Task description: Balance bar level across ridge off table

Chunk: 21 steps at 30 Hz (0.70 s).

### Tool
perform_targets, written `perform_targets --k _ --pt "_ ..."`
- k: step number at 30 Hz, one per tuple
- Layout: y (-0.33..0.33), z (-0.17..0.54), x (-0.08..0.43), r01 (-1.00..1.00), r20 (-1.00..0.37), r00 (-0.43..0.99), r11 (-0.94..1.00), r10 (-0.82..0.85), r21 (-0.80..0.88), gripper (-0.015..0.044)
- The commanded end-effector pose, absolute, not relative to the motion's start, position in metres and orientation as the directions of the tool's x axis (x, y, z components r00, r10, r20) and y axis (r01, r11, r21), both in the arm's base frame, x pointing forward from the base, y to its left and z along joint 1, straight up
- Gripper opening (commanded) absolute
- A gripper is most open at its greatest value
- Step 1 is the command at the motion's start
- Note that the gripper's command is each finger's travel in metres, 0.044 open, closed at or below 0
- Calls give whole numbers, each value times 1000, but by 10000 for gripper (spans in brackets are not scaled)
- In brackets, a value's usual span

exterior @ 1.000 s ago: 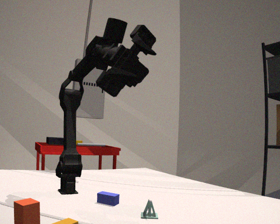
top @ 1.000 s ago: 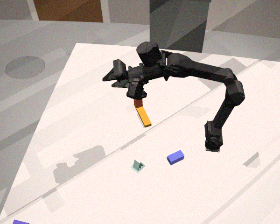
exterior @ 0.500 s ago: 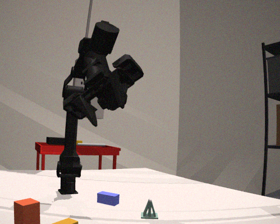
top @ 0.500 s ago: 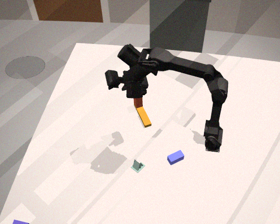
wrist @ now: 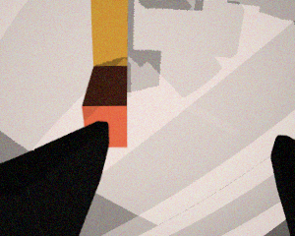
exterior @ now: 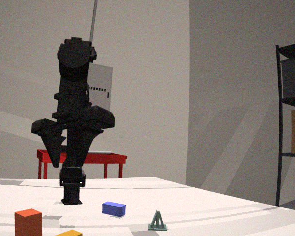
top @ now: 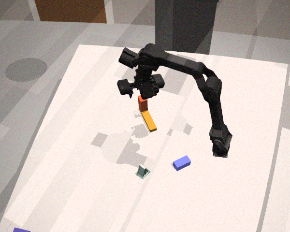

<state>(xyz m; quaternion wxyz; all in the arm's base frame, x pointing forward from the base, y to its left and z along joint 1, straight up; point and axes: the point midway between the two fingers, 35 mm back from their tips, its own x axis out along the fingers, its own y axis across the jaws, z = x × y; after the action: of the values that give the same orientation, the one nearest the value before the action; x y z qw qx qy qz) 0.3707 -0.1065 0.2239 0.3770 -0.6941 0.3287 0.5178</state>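
Three cams, one table

So the top view looks down at a slant from high above the white table (top: 215, 189) (exterior: 167, 200), far enough back to get the whole black arm (top: 177, 62) (exterior: 73, 101) plus some floor behind. Exterior sits low, just over table height, facing across toward the arm's base, walls and a red cart (exterior: 102, 159). Wrist is the close one, peering down past the fingertips. All three catch the orange block (top: 142, 104) (exterior: 28, 223) (wrist: 119, 130) and yellow bar (top: 149, 121) (exterior: 70, 233) (wrist: 110, 31); top and exterior also share the green ridge (top: 142, 171) (exterior: 157, 221).
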Motion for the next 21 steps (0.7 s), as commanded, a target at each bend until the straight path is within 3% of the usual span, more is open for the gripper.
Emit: perform_targets --k 1,5,21 --pt "-119 208 359 -861 -989 138 -499 -45 -98 315" --pt "-131 196 344 -867 -999 36 -498 -14 -24 315" --pt "-135 131 352 -867 -999 32 -498 -12 -21 315"
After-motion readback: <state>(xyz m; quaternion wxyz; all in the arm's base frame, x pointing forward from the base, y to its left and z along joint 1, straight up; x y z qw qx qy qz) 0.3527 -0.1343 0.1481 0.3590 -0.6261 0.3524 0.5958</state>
